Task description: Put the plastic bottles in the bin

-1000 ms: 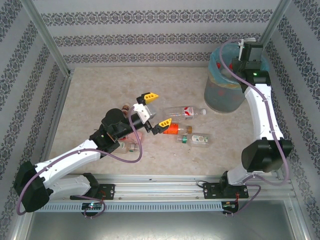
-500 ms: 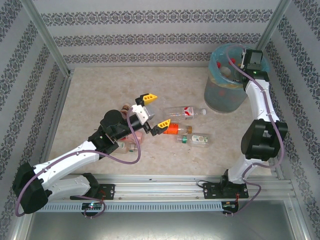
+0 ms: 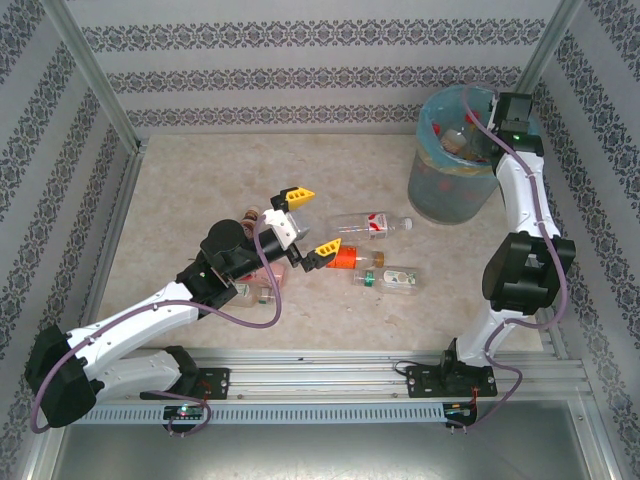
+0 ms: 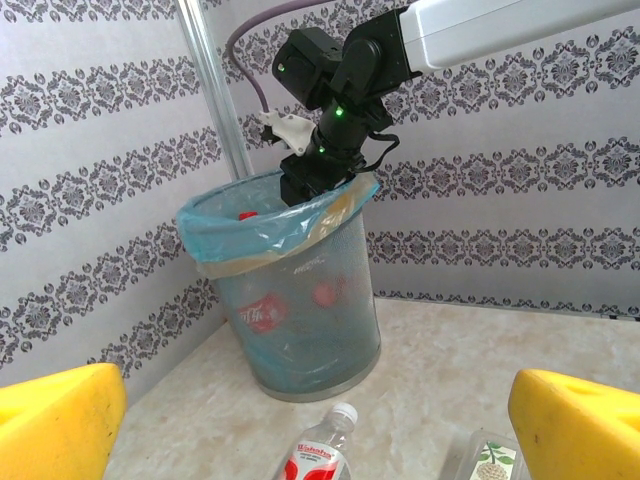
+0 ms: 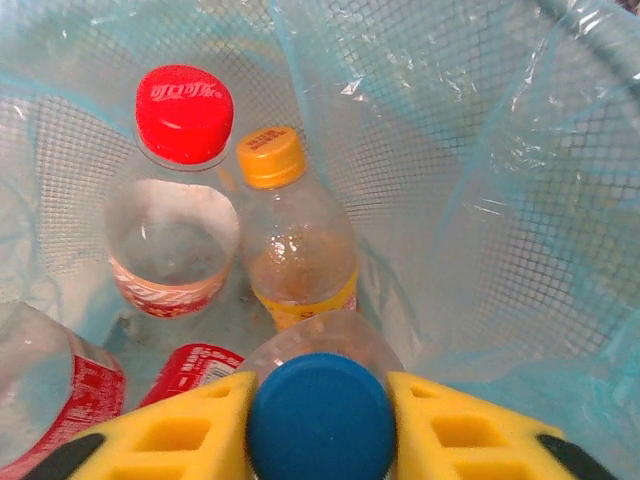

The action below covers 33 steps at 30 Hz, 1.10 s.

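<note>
A bottle (image 5: 318, 430) was clamped by the right end effector (image 5: 318, 388), its long axis pointed down into the bin (image 5: 480, 150).

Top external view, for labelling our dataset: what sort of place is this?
Most likely a lab robot cell, not a home: aluminium frame posts stand at the corners, wallpaper panels wall in the table, and a mounting rail runs along its near edge.

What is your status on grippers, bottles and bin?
Right gripper shut on blue-capped bottle, over bin. Left gripper open above table bottles. Drop path looks clear.
</note>
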Each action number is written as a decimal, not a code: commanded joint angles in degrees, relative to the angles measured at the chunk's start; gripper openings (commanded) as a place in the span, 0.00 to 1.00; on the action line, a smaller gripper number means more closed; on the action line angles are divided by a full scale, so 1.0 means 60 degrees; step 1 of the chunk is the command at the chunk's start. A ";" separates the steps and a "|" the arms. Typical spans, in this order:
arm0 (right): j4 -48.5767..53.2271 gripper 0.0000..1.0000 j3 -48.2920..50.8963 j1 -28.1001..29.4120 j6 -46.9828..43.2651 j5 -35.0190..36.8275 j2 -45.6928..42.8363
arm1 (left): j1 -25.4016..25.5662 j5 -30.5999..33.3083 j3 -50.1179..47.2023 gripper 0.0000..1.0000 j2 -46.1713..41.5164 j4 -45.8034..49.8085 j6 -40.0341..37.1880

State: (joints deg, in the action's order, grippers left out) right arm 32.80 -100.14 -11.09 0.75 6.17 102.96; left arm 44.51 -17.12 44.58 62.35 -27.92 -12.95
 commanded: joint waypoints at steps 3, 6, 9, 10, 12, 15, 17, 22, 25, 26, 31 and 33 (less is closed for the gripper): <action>0.0444 0.48 -0.0817 0.0091 0.0867 -0.0897 -0.0733 | -0.0080 -0.0099 0.0065 0.99 -0.0076 -0.0371 0.0308; 0.0487 0.52 -0.1133 0.0092 0.1123 -0.1162 -0.1016 | -0.0080 -0.0142 0.0065 0.99 -0.0007 -0.0484 0.0402; 0.0564 0.54 -0.1269 0.0106 0.1317 -0.1394 -0.1318 | -0.0087 -0.0165 0.0059 0.99 -0.0006 -0.0499 0.0439; 0.0569 0.54 -0.1240 0.0132 0.1365 -0.1421 -0.1428 | -0.0080 -0.0141 0.0057 0.99 -0.0027 -0.0497 0.0431; 0.0549 0.54 -0.1157 0.0198 0.1450 -0.1519 -0.1772 | -0.0080 -0.0060 0.0059 0.98 -0.0093 -0.0403 0.0408; 0.0544 0.52 -0.1031 0.0477 0.1458 -0.1610 -0.2321 | -0.0080 0.0428 0.0274 0.98 -0.0162 0.0379 0.0305; 0.0526 0.52 -0.0855 0.0774 0.1435 -0.1620 -0.2755 | -0.0091 0.0822 0.0508 0.97 -0.0170 0.1155 0.0166; -0.0191 0.51 0.0479 0.1922 0.1190 -0.1617 -0.4346 | -0.0438 0.1712 0.1365 0.95 0.0098 0.3810 -0.0134; -0.0882 0.51 0.1593 0.2799 0.0816 -0.1622 -0.5323 | -0.0880 0.1353 0.1821 0.91 0.0262 0.5706 -0.0663; -0.1090 0.51 0.1980 0.3086 0.0724 -0.1568 -0.5597 | -0.1022 0.1082 0.1948 0.90 0.0287 0.6456 -0.0979; -0.1319 0.50 0.3095 0.4194 0.0470 -0.1321 -0.6441 | -0.1734 0.0382 0.2502 0.84 0.0706 0.8758 -0.1617; -0.1404 0.50 0.3519 0.4508 0.0415 -0.1228 -0.6700 | -0.1730 -0.0494 0.2560 0.84 0.0943 0.9052 -0.2034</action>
State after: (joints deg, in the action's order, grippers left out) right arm 26.92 -81.95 13.91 5.08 -2.44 64.05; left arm 34.48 -13.28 58.33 66.50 15.64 -20.10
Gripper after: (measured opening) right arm 0.502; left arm 0.839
